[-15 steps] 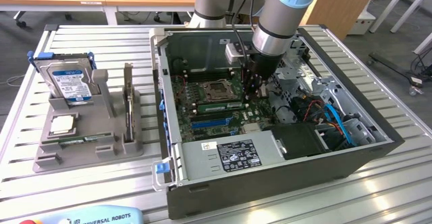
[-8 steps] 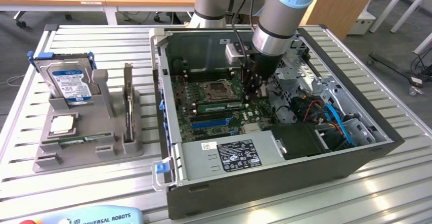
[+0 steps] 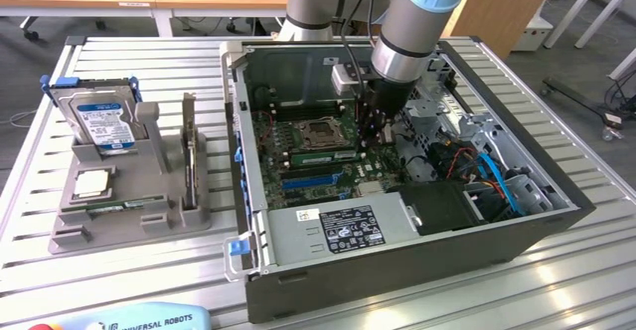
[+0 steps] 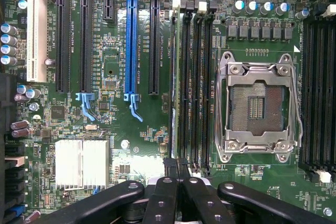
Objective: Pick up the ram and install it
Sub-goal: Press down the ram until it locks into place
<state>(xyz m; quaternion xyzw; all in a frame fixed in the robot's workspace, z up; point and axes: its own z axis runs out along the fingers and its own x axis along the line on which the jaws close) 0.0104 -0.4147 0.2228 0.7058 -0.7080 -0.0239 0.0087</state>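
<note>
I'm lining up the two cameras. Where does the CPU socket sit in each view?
Exterior view: CPU socket mid-motherboard, just to the exterior view's left of the arm.
Wrist view: CPU socket between two banks of black memory slots.
Shared landmark: the blue expansion slot.

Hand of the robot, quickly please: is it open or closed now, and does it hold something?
Hand: closed, fingertips together above the memory slots; it holds nothing.
</note>
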